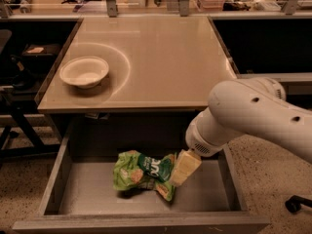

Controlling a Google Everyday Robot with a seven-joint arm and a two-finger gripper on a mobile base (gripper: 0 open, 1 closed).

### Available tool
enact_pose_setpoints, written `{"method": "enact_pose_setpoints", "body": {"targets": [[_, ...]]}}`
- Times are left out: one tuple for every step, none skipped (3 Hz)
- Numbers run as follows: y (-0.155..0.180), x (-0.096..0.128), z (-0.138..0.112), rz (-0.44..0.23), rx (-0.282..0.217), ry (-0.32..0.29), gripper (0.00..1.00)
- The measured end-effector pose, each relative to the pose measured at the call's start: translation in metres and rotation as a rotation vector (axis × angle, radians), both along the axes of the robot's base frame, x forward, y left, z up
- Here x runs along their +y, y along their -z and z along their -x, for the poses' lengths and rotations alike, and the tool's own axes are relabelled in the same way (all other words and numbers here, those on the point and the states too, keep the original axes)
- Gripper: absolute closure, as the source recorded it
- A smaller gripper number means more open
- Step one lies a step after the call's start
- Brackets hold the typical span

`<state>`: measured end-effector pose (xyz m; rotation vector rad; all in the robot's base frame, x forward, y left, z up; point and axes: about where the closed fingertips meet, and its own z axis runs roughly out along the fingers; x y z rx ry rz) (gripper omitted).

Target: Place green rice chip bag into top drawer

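The green rice chip bag (141,172) lies crumpled in the middle of the open top drawer (83,196), a grey metal tray pulled out below the tabletop. My gripper (184,167) hangs from the white arm inside the drawer, right at the bag's right edge and touching or nearly touching it. The arm comes in from the right and hides part of the drawer's right side.
A white bowl (84,72) stands on the left of the beige tabletop (161,57). Cluttered shelves run along the back. Dark openings flank the table, and a chair wheel (295,204) sits on the floor at right.
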<state>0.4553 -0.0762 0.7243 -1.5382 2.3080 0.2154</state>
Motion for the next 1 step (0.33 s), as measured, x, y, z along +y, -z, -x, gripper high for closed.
{"method": "enact_pose_setpoints", "body": {"targets": [[-0.062, -0.0543, 0.0076, 0.115, -0.068, 0.145, 0.0]]}}
